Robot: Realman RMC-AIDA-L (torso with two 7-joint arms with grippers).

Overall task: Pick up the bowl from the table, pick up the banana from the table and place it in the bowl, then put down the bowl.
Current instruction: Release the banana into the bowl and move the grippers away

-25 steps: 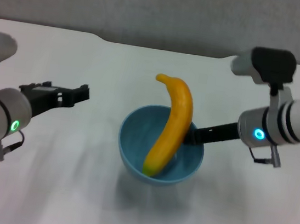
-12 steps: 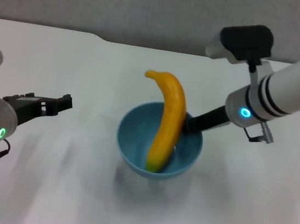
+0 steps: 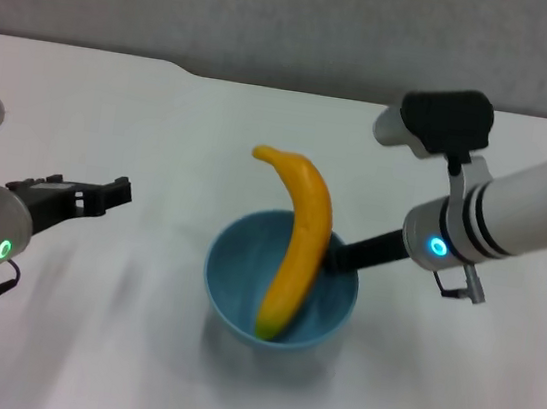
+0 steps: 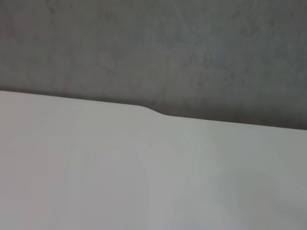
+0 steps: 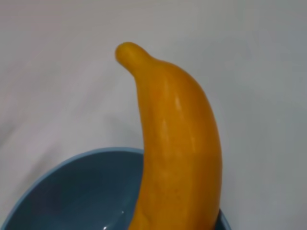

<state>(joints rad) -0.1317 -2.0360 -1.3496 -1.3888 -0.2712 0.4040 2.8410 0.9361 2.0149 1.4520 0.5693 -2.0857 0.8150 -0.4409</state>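
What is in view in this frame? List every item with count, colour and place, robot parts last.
bowl: one, light blue, near the middle of the table, its right rim at the right gripper's tip.
banana: one, yellow-orange, standing tilted in the bowl, lower end inside, upper end sticking out past the far rim.
table: one, white, under everything, with a shallow notch in its far edge.
wall: grey, behind the table.
left gripper: one, black on a white arm, out to the left, apart from the bowl, holding nothing.
right gripper: one, black on a white arm, reaching in from the right to the bowl's rim beside the banana.
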